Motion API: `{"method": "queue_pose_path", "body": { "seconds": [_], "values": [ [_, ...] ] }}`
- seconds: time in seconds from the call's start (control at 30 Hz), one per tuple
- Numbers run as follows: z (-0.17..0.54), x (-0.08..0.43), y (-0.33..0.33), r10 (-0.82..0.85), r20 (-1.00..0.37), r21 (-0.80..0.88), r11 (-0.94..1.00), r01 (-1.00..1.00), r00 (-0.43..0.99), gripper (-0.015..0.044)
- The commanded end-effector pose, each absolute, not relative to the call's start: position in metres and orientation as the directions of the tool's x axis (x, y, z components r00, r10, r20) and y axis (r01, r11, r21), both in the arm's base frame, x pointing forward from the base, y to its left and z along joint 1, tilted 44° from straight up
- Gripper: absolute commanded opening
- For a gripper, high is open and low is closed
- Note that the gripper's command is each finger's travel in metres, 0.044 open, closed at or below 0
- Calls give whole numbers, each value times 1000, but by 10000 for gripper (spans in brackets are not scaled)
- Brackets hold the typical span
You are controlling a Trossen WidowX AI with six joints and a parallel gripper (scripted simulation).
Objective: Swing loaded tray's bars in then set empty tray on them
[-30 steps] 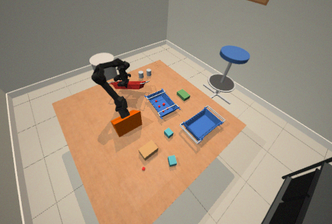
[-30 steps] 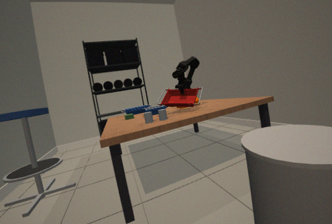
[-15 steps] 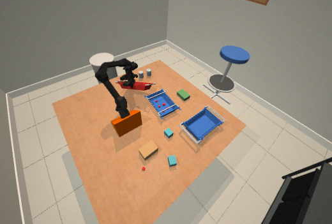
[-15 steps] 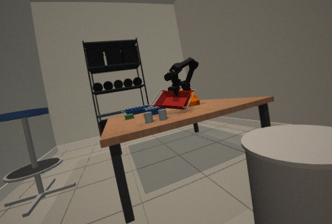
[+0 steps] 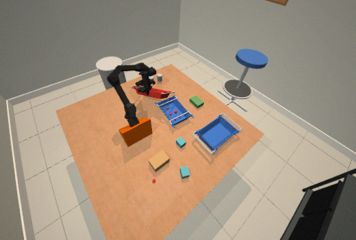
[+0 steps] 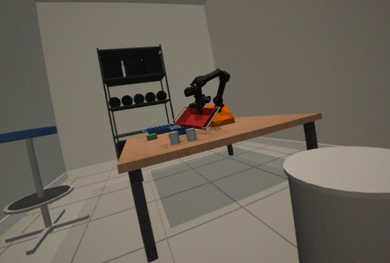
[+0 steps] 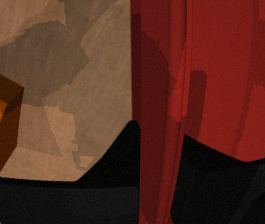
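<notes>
Red tray (image 5: 158, 94) (image 6: 191, 120) (image 7: 223, 75): tilted over the bench (image 5: 103, 165) (image 6: 262, 126) (image 7: 103, 75), wall clenched in end effector (image 5: 147, 91) (image 6: 199, 111) (image 7: 141, 128). Left tilted or off-centre, it could slip between the bars (image 5: 180, 117). Count: one red tray; one loaded blue tray (image 5: 165, 114) (image 6: 184, 131), two bars across, five blocks (image 5: 176, 111) visible; one empty blue tray (image 5: 219, 132) (image 6: 159, 128), right corner in top view.

And here, beside the small blue plastic tray with red blocks (image 5: 164, 111), the black gripper (image 5: 146, 87) hides part of the red plastic tray (image 5: 158, 94)! In the exterior view, that blue tray's load can't be made out. Up close, the red wall (image 7: 155, 60) runs out of frame, top and bottom!
</notes>
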State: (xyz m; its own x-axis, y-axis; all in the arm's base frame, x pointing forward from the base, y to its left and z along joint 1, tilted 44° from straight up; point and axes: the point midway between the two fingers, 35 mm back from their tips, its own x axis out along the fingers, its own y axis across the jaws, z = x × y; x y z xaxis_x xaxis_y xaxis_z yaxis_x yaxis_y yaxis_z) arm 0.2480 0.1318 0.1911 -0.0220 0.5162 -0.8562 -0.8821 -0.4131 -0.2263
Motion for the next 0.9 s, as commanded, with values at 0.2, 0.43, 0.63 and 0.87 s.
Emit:
{"method": "queue_pose_path", "body": {
  "seconds": [0.2, 0.43, 0.63, 0.87],
  "values": [
    [179, 275, 103, 534, -846, -196, -326, -925, -9, 0],
    [166, 289, 82, 549, -836, -159, -270, -950, -16, 0],
    [153, 299, 63, 566, -824, -128, -219, -967, -19, 0],
    [139, 309, 39, 588, -808, -94, -157, -983, -17, 0]
  ]
}}
